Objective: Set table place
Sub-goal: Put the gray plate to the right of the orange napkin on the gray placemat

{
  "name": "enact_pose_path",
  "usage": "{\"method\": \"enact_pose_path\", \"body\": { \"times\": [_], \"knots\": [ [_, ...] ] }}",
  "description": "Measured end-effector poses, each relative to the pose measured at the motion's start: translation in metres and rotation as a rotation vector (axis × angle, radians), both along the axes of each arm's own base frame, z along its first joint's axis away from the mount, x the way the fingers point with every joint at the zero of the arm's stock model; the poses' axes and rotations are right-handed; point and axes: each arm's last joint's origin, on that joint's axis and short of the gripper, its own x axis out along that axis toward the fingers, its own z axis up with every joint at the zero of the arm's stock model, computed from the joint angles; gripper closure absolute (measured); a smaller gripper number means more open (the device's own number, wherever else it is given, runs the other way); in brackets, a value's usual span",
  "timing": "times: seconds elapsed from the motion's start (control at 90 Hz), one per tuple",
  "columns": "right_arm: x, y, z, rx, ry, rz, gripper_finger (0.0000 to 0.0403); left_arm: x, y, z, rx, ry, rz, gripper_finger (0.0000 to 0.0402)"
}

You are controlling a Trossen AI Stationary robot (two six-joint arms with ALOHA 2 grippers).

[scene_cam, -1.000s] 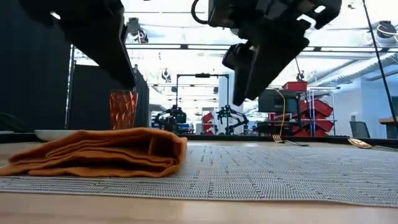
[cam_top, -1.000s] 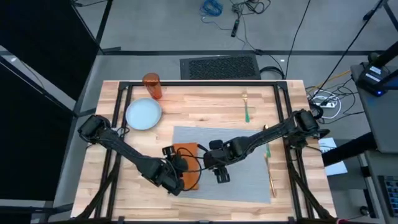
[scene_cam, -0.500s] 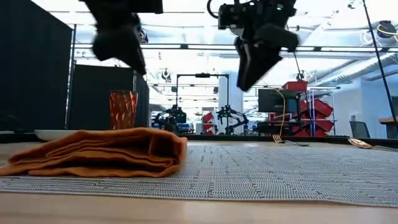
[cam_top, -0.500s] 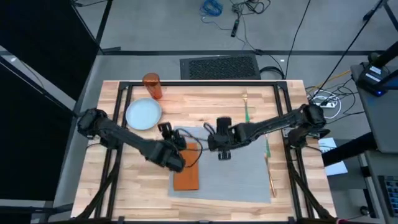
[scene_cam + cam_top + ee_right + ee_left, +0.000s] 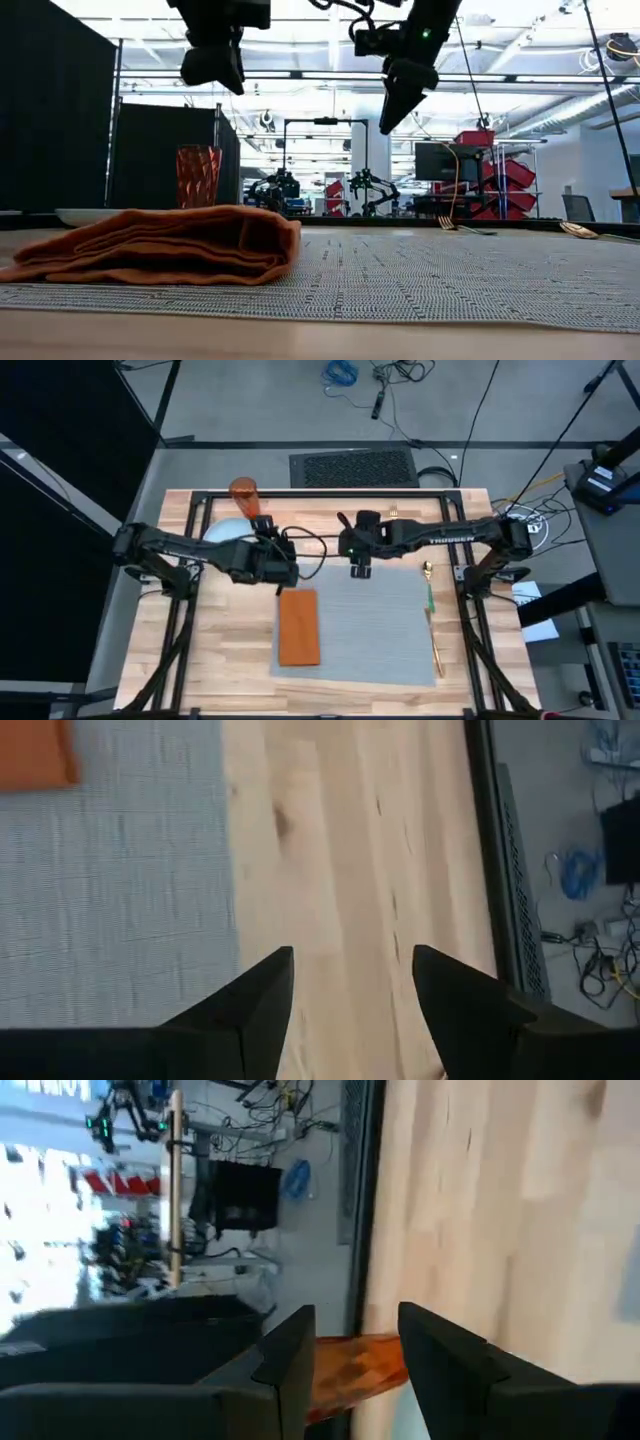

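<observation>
Placemat point(image 5: 360, 622), grey and rectangular, lies flat on the light-wood bench point(image 5: 460, 660), toward the near right of its middle. An orange napkin point(image 5: 299, 627), folded into a long strip, rests on the placemat's left edge; in the low view it shows as a rumpled fold point(image 5: 160, 248) on the woven cloth point(image 5: 450, 275). The pale-blue plate point(image 5: 222, 530) sits on bare wood beyond the mat's far left corner, partly hidden under the left arm, and the orange tumbler point(image 5: 244, 497) stands upright just beyond it, near the bench's far edge; the low view shows the tumbler point(image 5: 199, 177) behind the napkin. On the right, a green-handled fork point(image 5: 395, 518) lies largely hidden beneath the right arm, and gold cutlery point(image 5: 433, 622) lies along the mat's right edge.

Left tool point(image 5: 281, 565) hangs in the air over the wood just beyond the mat's far left corner, its fingers point(image 5: 290, 1355) apart and holding nothing, the tumbler's orange glass showing between them. Right tool point(image 5: 360, 567) hangs above the mat's far edge near its middle, fingers point(image 5: 265, 990) also spread and empty.
</observation>
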Motion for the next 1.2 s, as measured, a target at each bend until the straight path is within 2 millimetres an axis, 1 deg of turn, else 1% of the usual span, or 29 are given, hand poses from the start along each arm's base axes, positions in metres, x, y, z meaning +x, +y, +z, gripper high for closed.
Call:
{"method": "enact_pose_path", "body": {
  "times": [0.056, 0.133, 0.256, 0.356, 0.489, 0.533, 0.7, 0.844, 0.989, 1.2],
  "knots": [
    [-0.001, -0.002, 0.000, -0.006, 0.017, 0.004, 0.0211, 0.000, 0.003, 0.000, 0.008, 0.026, -0.007, 0.0270],
    [-0.002, -0.003, 0.002, -0.008, 0.032, 0.004, 0.0211, 0.000, 0.008, 0.000, -0.016, -0.035, 0.050, 0.0270],
    [-0.004, -0.005, 0.005, -0.006, 0.054, -0.002, 0.0211, -0.001, 0.024, -0.002, -0.118, -0.047, 0.114, 0.0270],
    [-0.005, -0.004, 0.005, -0.002, 0.086, -0.002, 0.0211, 0.002, 0.030, -0.009, -0.214, -0.043, 0.145, 0.0270],
    [-0.006, -0.005, 0.005, -0.001, 0.111, 0.009, 0.0211, 0.011, 0.038, -0.026, -0.204, -0.056, 0.251, 0.0270],
    [-0.007, -0.005, 0.005, -0.004, 0.114, 0.006, 0.0211, 0.013, 0.041, -0.036, -0.206, -0.023, 0.293, 0.0270],
    [-0.010, -0.007, 0.003, 0.000, 0.155, 0.004, 0.0211, 0.028, 0.050, -0.071, -0.230, 0.011, 0.390, 0.0270],
    [-0.004, -0.011, -0.013, 0.009, 0.228, 0.005, 0.0211, 0.035, 0.056, -0.096, -0.221, 0.015, 0.491, 0.0270],
    [0.001, -0.013, -0.022, 0.014, 0.255, 0.004, 0.0211, 0.037, 0.062, -0.108, -0.213, -0.045, 0.593, 0.0270],
    [0.001, -0.016, -0.022, 0.040, 0.258, 0.030, 0.0211, 0.041, 0.064, -0.110, -0.219, -0.148, 0.647, 0.0270]
  ]
}}
